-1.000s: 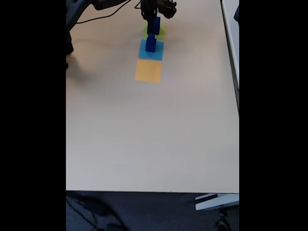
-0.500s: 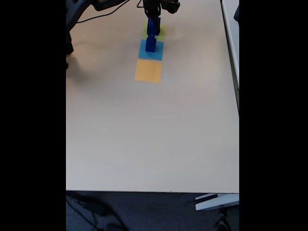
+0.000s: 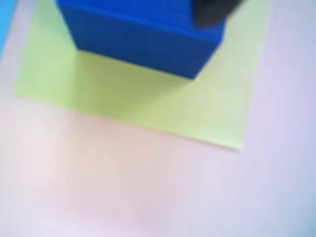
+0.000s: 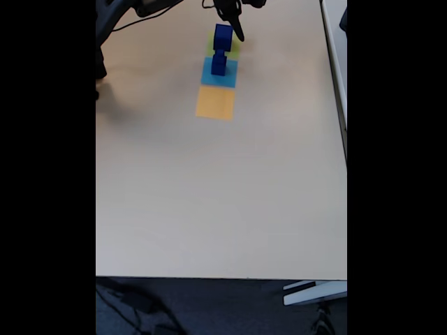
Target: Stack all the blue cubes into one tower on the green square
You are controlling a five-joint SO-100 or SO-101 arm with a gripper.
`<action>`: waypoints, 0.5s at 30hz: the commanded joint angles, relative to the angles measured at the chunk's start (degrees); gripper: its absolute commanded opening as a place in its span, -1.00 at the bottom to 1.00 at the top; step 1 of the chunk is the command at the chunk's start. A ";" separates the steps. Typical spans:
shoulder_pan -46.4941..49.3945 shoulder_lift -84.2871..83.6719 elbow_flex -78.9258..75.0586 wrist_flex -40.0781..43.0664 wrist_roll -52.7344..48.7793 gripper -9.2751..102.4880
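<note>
Cube (image 4: 223,35), big & dark blue, sits on the green square (image 4: 231,49) at the far end of the table (image 4: 209,195). Gripper (image 4: 236,28) hangs just beside it, fingers apart, holding nothing. Smaller blue cube (image 4: 218,64) stands on the light-blue square (image 4: 207,74), w/ an orange square (image 4: 215,102) next to that.

No readable text, label, brand, number or sign appears anywhere.

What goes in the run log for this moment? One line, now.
phase: stacking | gripper: open, beside cube | blue cube: on green square | second blue cube: on light-blue square
</note>
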 commanded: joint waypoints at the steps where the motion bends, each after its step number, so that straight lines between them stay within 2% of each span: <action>1: 1.14 7.21 -3.60 0.26 -1.67 -0.18; 15: 5.98 15.56 4.57 4.48 -4.66 -0.21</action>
